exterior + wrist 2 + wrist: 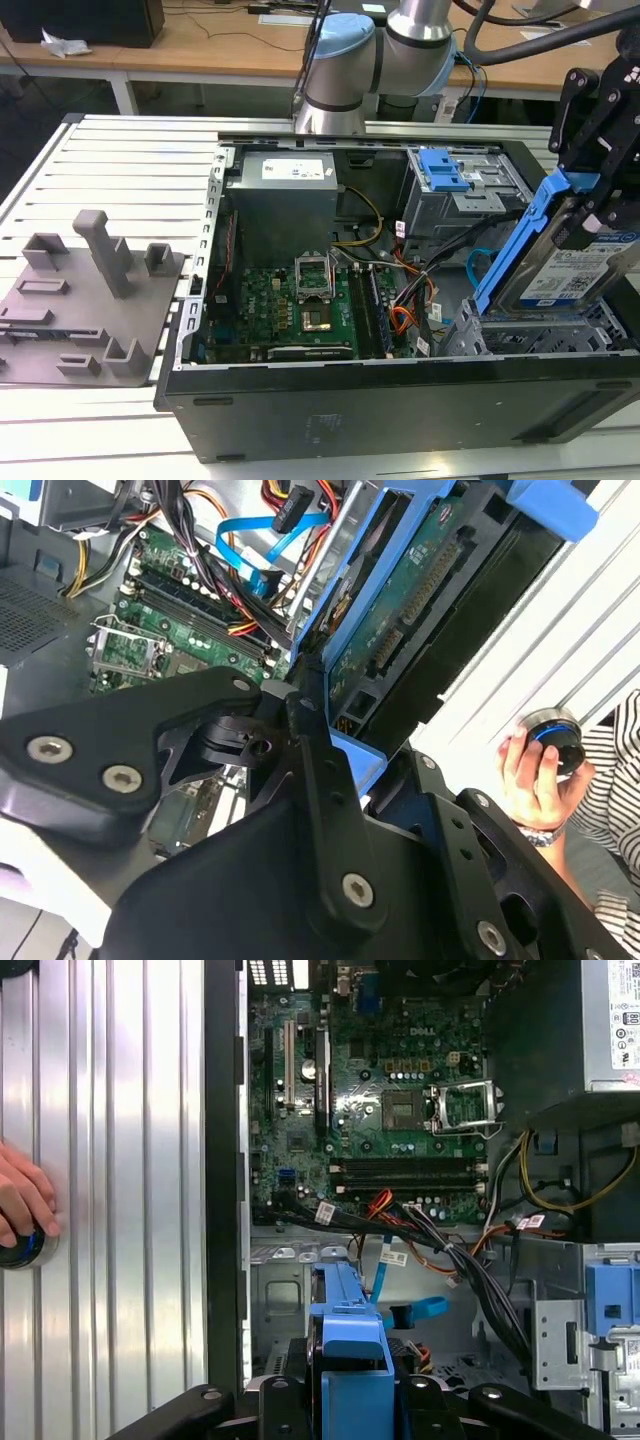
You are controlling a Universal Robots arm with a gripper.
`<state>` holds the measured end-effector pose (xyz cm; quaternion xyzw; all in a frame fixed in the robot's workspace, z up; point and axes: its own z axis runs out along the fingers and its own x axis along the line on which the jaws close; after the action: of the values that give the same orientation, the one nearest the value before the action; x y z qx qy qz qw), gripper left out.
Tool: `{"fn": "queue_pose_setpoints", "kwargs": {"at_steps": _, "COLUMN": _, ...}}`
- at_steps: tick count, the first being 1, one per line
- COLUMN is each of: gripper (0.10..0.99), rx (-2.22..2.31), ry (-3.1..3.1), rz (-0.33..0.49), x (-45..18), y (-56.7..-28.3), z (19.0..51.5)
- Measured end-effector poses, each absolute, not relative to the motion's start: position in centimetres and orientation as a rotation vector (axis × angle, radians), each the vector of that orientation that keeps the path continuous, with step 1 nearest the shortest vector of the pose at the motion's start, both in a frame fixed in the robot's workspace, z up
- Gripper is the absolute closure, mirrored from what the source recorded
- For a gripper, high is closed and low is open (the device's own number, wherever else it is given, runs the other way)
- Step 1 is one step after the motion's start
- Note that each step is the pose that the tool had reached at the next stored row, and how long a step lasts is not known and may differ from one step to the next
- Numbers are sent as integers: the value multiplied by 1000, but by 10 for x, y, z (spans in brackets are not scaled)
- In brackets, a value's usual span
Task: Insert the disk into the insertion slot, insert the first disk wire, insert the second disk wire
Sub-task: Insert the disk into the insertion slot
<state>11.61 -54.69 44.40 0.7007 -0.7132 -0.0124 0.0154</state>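
Note:
The disk, grey with a white label in a bright blue carrier, hangs steeply tilted over the front right corner of the open computer case. My gripper is shut on it from above. Its lower end is just above the insertion slot, a low perforated light grey cage. In the second wrist view the disk's green board faces the camera between black fingers. In the first wrist view the blue carrier sits over the cage's metal. A loose blue flat cable and coloured wires lie beside the cage.
A taller grey cage with a blue latch stands behind the slot. The motherboard and power supply fill the case's left. A grey fixture lies on the slatted table. A person's hand holds a round knob beside the case.

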Motion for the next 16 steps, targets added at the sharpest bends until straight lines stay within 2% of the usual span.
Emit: {"fn": "queue_pose_setpoints", "kwargs": {"at_steps": 16, "gripper": 722, "rx": 2181, "ry": -2218, "rz": -39, "x": 116, "y": -546, "z": 419}}
